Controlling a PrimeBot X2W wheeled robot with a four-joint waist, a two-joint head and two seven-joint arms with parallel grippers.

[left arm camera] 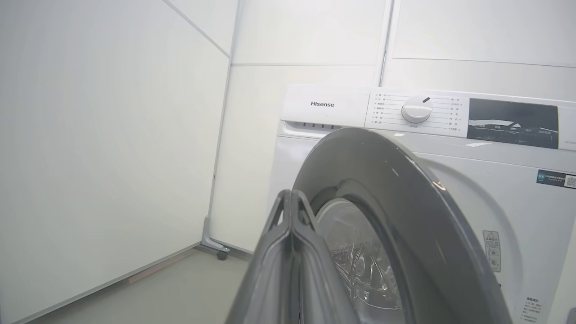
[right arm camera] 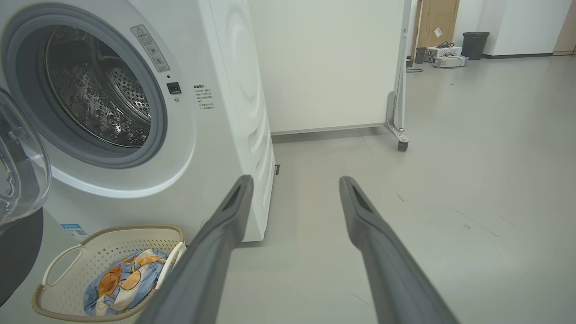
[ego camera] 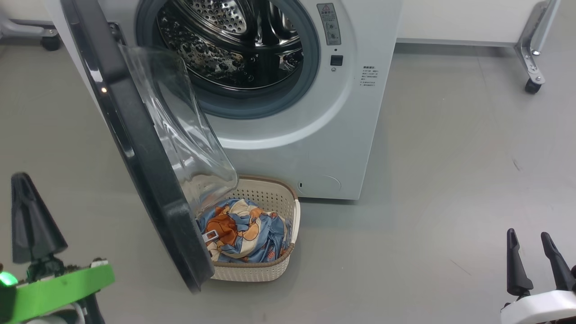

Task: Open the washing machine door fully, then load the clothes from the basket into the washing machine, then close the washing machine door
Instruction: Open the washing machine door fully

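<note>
The large round washing machine door [ego camera: 166,148] with the wide glossy black rim and the bulging clear glass centre stands open. It is swung out to the left side of the opening, and in the head view its lower edge covers the left part of the basket. In the left wrist view we see its outer face [left arm camera: 405,216] from the side.

Behind it is the big white front-loading washing machine [ego camera: 306,148], with the grey rubber gasket [ego camera: 252,101] around the shiny perforated steel drum [ego camera: 234,40]. We see no garment inside the drum. On the top panel there is a round white dial [left arm camera: 416,109].

The small cream-white perforated plastic basket [ego camera: 252,270] with the brown woven-look rim stands on the grey floor [ego camera: 450,180], just before the foot of the machine. The light-blue clothes [ego camera: 243,234] with orange-brown bears lie inside it, crumpled together.

The left gripper [ego camera: 20,180] is at the lower left, apart from the door. Its two dark fingers [left arm camera: 310,270] are pressed together with nothing between them. The right gripper [ego camera: 528,234] is at the lower right, well apart from the basket, with its fingers [right arm camera: 387,252] spread wide and empty above the floor.

Beyond the machine stands a white partition wall on a caster [right arm camera: 402,145].
</note>
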